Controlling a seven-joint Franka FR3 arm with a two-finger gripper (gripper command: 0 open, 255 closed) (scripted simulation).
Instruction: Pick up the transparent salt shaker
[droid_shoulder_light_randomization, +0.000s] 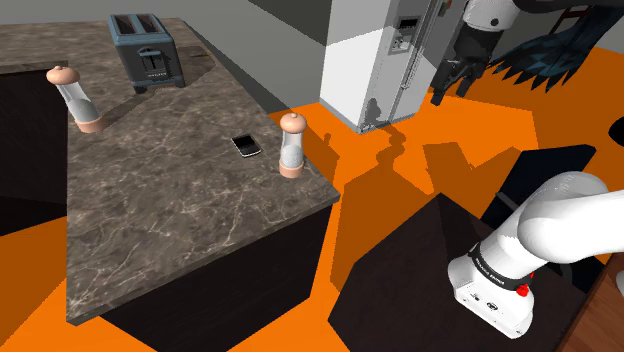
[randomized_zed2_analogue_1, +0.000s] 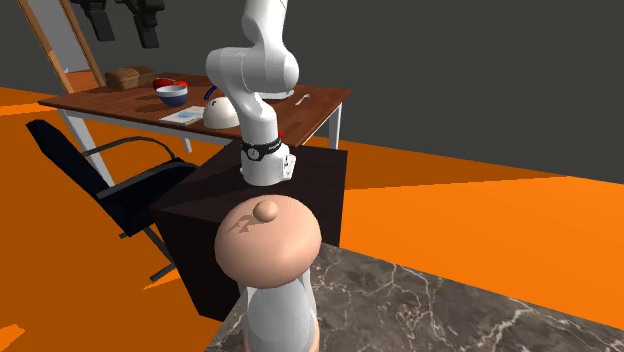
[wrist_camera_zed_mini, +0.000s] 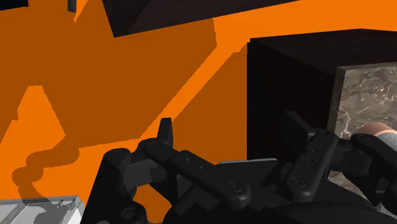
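Observation:
Two alike salt shakers with clear bodies and pinkish caps stand on the marbled counter (droid_shoulder_light_randomization: 180, 220). One shaker (droid_shoulder_light_randomization: 291, 145) is upright near the counter's edge beside the arm; it looms close in the second exterior view (randomized_zed2_analogue_1: 270, 275), and its cap (wrist_camera_zed_mini: 382, 132) peeks past one finger in the wrist view. The other shaker (droid_shoulder_light_randomization: 76, 98) leans at the counter's far left in the shoulder view. My black gripper (droid_shoulder_light_randomization: 450, 92) (randomized_zed2_analogue_1: 122, 30) (wrist_camera_zed_mini: 229, 124) hangs high over the orange floor, well off the counter, open and holding nothing.
A grey toaster (droid_shoulder_light_randomization: 148, 50) and a phone (droid_shoulder_light_randomization: 246, 146) sit on the counter. A white fridge (droid_shoulder_light_randomization: 385, 60) stands behind the gripper. The dark stand (randomized_zed2_analogue_1: 300, 190) holds the arm; behind it are a wooden table (randomized_zed2_analogue_1: 290, 105) and a black chair (randomized_zed2_analogue_1: 110, 185).

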